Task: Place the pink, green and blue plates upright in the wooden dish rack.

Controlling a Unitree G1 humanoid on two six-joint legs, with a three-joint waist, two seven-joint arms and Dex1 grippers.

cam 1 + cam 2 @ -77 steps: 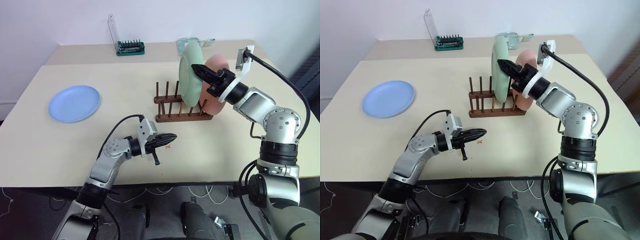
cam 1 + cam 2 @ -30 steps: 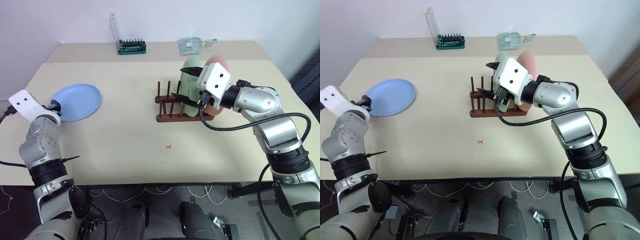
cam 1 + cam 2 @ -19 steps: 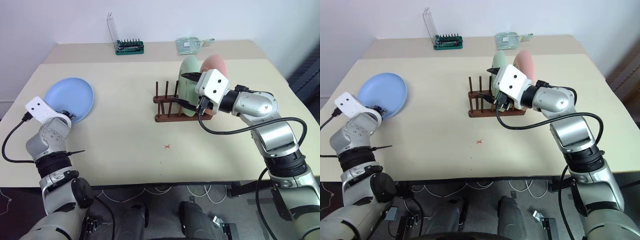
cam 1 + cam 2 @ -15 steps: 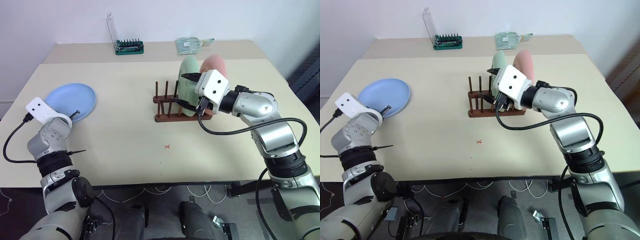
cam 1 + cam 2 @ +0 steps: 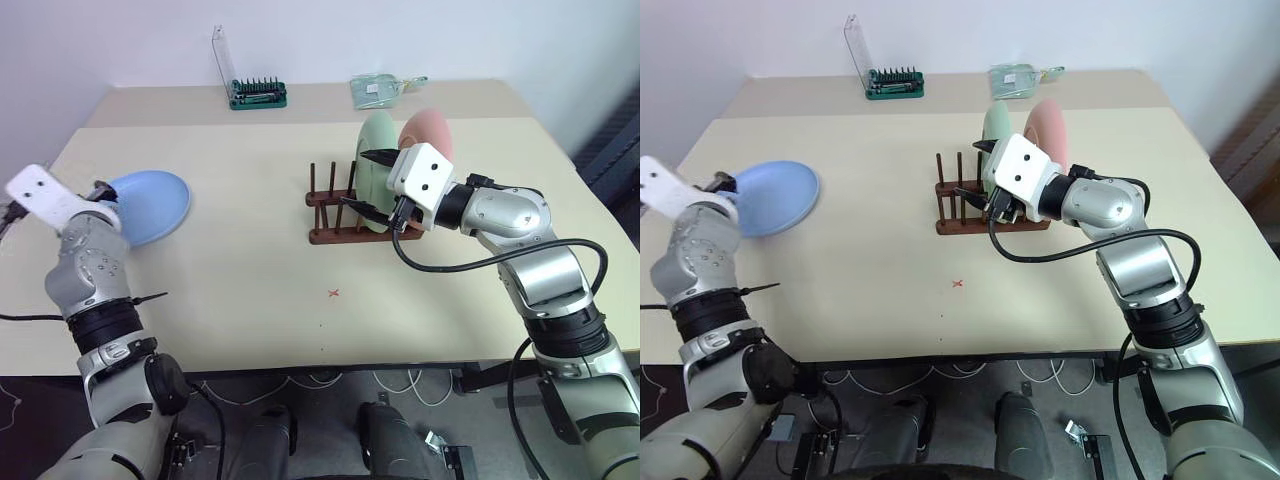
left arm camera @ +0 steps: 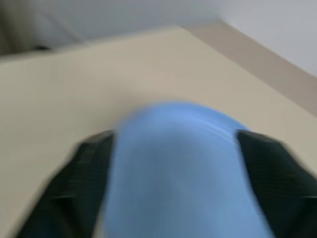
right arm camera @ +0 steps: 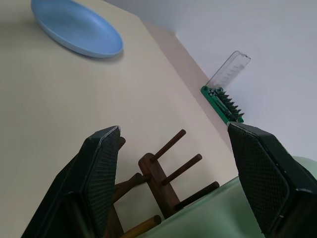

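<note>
Surface (image 5: 250,250) bearing the wooden dish rack (image 5: 345,215), the landmark for all positions given. The green plate (image 5: 378,170) and the pink plate (image 5: 428,140) stand upright in the rack's far-right slots, the pink one outermost. The blue plate (image 5: 150,205) lies well to the rack's left, near the surface edge, flat. The right tool (image 5: 372,185), spread and holding nothing, hovers level just before the green plate, above the free pegs. The left tool (image 6: 173,168) straddles the blue plate's near edge with its fingers (image 6: 84,173) spread; a firm hold cannot be confirmed. Step in hand: picking up the last plate. Judged next: pinch the rim, lift, turn upright, carry to an empty slot.
</note>
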